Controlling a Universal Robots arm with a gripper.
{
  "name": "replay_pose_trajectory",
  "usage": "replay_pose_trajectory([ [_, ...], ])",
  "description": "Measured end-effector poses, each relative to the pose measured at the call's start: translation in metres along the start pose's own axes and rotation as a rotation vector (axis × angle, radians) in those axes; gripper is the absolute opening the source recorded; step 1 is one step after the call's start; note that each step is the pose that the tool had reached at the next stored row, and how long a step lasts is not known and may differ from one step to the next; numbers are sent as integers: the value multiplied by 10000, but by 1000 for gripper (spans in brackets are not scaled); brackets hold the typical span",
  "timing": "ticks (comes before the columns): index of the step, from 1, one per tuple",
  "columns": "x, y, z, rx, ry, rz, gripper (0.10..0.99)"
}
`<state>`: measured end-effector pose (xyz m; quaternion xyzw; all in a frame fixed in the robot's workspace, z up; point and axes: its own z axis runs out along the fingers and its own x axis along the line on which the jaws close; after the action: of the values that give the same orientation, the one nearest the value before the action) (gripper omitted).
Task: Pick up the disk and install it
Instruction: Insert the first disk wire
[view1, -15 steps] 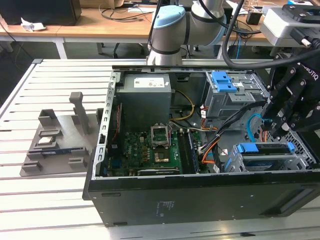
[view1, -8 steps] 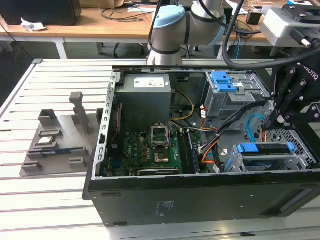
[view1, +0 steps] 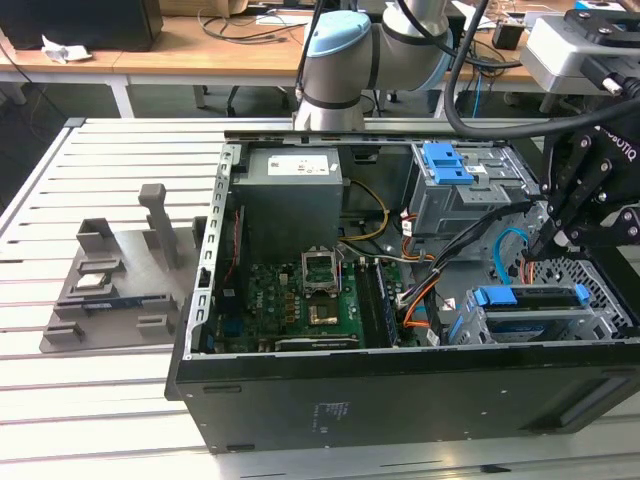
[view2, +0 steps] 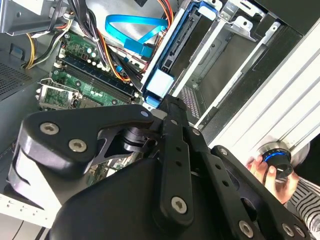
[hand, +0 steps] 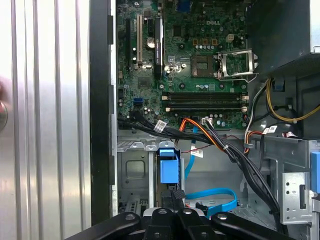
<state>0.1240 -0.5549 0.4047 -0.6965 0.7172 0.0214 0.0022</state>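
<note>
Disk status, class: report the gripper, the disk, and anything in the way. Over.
Gripper low at the disk's blue end. Disk on edge in the grey bay. Blue cable close beside.

blue-framed disk, green motherboard — black case

On the exterior view's clock face, you have bare table at eight o'clock of the case; cables crowd the disk at its nine o'clock.
</note>
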Motion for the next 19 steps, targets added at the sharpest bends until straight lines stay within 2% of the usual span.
replay_pose_trajectory([
  [3, 0, -4, 2, -1, -2, 1, 106],
  [5, -1, -37, 7, 0, -4, 1, 106],
  [13, -52, -356, 13, -1, 1, -1, 106],
  [19, -81, -530, 13, 0, 2, 0, 106],
])
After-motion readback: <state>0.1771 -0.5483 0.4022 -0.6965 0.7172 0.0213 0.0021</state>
